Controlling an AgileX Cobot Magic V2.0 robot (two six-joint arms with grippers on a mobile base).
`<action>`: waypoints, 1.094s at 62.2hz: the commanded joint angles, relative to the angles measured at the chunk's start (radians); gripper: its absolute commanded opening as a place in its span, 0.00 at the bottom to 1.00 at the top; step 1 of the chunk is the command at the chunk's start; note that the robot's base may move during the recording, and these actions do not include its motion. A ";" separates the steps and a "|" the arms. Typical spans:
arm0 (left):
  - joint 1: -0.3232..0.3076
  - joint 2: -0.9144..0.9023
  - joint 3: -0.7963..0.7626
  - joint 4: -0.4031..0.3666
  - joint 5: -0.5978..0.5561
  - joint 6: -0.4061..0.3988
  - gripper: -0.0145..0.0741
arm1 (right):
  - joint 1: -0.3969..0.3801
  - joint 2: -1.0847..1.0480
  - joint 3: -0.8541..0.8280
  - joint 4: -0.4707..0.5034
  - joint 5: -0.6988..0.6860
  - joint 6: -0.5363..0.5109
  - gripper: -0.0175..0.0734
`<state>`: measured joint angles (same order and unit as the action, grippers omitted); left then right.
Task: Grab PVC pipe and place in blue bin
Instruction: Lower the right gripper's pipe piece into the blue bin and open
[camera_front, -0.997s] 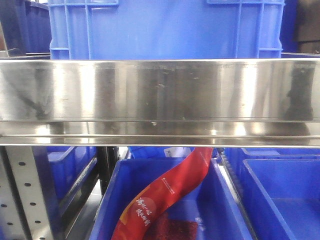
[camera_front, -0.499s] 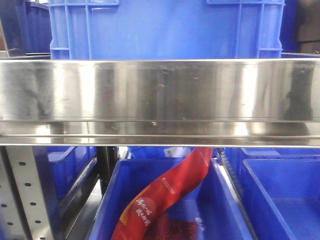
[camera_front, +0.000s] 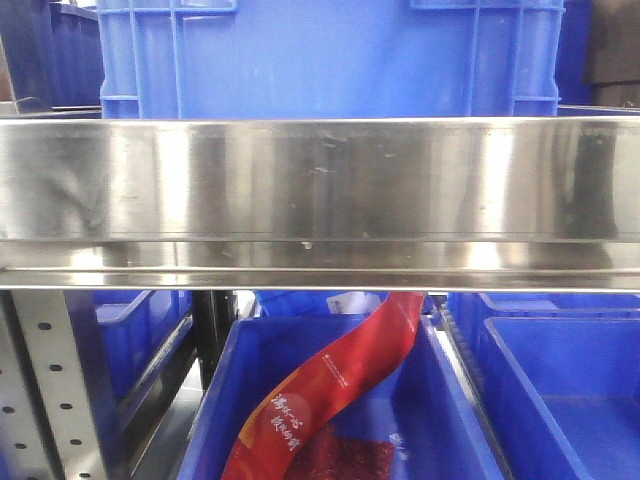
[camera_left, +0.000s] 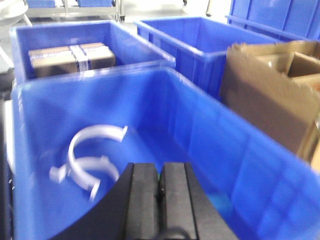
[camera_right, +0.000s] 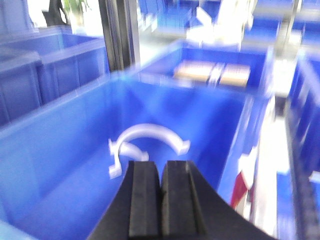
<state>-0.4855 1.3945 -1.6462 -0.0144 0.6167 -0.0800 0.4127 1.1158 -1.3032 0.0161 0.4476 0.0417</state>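
Observation:
Two white curved PVC pipe pieces (camera_left: 92, 160) lie on the floor of a blue bin (camera_left: 100, 75) in the left wrist view, one leaning over the other. My left gripper (camera_left: 160, 167) hovers above that bin just right of them, shut with nothing between its pads. In the right wrist view the same kind of white curved pieces (camera_right: 145, 142) rest in a blue bin (camera_right: 55, 150), just beyond my right gripper (camera_right: 161, 165), which is shut and holds nothing. Both wrist views are blurred. No gripper shows in the front view.
A steel shelf beam (camera_front: 320, 200) fills the front view, with a blue crate (camera_front: 330, 60) on top and a bin holding a red packet (camera_front: 330, 390) below. Brown boxes (camera_left: 70, 57) (camera_right: 212, 74) sit in neighbouring bins. An open cardboard carton (camera_left: 270, 95) stands at the right.

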 joint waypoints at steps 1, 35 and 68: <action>0.002 -0.074 0.086 -0.002 -0.059 -0.001 0.04 | -0.005 -0.045 0.045 -0.016 -0.020 0.002 0.01; 0.085 -0.612 0.856 0.001 -0.398 -0.003 0.04 | -0.185 -0.419 0.625 -0.043 -0.245 0.062 0.01; 0.435 -1.111 1.124 -0.023 -0.239 -0.003 0.04 | -0.320 -0.654 0.681 -0.029 -0.077 0.068 0.01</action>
<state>-0.0767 0.3318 -0.5247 -0.0315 0.3647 -0.0800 0.0962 0.4826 -0.6254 -0.0159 0.4192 0.1112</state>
